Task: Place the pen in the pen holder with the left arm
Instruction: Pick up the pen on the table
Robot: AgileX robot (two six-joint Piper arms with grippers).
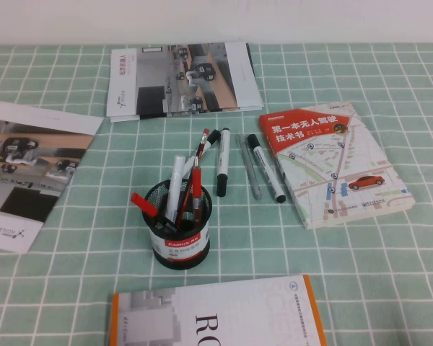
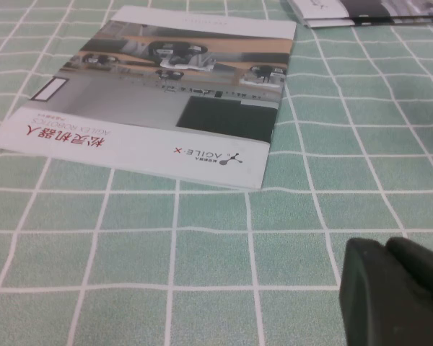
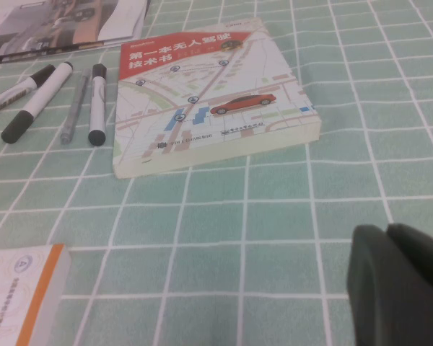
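Note:
The black wire-mesh pen holder (image 1: 178, 234), with a white label and red band, stands at the table's middle front and holds several red, white and black pens. Four pens lie beyond it: two white markers (image 1: 222, 162), a thin grey pen (image 1: 250, 167) and another white marker (image 1: 265, 167). They also show in the right wrist view, with the grey pen (image 3: 73, 108) between two of the markers. Neither arm shows in the high view. My left gripper (image 2: 386, 249) is shut and empty above the cloth near a brochure. My right gripper (image 3: 386, 234) is shut and empty near the map-cover book.
A map-cover book (image 1: 335, 162) lies right of the pens. One brochure (image 1: 180, 79) lies at the back, another (image 1: 29, 173) at the left, also in the left wrist view (image 2: 159, 94). An orange-edged book (image 1: 216, 317) lies at the front edge. A green checked cloth covers the table.

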